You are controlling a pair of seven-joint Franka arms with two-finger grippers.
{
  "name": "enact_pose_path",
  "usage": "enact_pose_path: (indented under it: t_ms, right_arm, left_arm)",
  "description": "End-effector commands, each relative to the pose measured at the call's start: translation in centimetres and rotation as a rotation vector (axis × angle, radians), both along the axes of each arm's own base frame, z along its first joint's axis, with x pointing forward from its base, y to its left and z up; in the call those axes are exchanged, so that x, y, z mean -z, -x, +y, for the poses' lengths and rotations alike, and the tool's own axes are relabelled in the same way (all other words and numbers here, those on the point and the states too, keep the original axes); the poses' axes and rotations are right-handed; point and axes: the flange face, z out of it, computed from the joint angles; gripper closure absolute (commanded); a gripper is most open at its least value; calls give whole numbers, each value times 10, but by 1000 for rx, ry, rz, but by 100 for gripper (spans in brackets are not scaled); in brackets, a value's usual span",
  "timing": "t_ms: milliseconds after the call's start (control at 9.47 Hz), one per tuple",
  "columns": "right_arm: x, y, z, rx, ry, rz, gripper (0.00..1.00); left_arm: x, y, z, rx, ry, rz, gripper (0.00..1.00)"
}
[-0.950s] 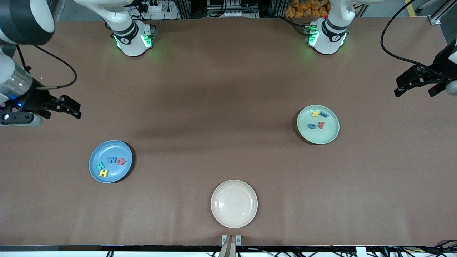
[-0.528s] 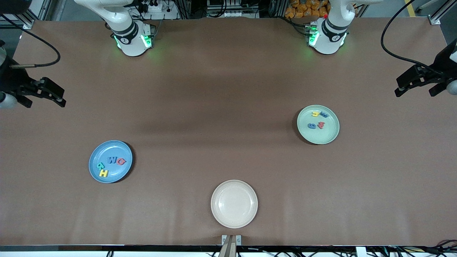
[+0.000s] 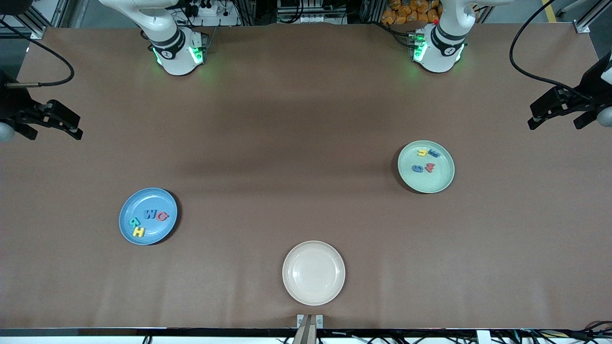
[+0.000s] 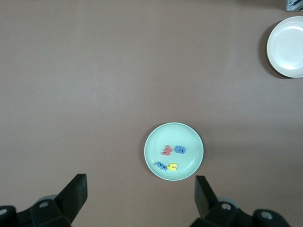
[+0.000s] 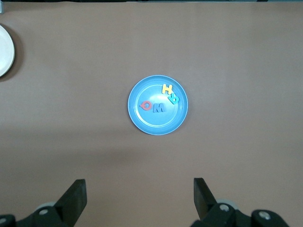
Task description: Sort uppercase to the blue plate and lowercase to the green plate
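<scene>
Capitals (image 3: 149, 221) are gathered on the blue plate (image 3: 128, 210), small letters (image 3: 425, 160) on the green plate (image 3: 442, 179); the left gripper (image 3: 557, 111) and right gripper (image 3: 57, 125) are held spread, empty, over the table's ends.

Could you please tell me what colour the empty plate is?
Cream plate; clearest in the front view.

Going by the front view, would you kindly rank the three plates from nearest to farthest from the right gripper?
From the right gripper, up at the right arm's end of the table:
1. Blue plate, at that same end, holding four letters.
2. Cream plate, mid-table, nearest the front camera.
3. Green plate, toward the left arm's end.
</scene>
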Motion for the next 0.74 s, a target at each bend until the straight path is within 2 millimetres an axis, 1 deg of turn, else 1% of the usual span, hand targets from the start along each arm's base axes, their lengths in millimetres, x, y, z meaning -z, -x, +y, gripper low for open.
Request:
enact_pose_path:
  t_ms: [0, 422, 528, 633]
  right_arm:
    - [-10, 5, 5, 21, -6, -5, 0]
    - [-9, 6, -6, 28, -3, 10, 0]
    - [-9, 6, -7, 31, -2, 12, 0]
    - [-9, 6, -7, 30, -3, 13, 0]
  left_arm:
    - [-2, -2, 2, -16, -14, 10, 0]
    - [-2, -1, -1, 6, -29, 10, 0]
    - [1, 4, -3, 10, -32, 48, 0]
    - [2, 11, -11, 24, -32, 91, 0]
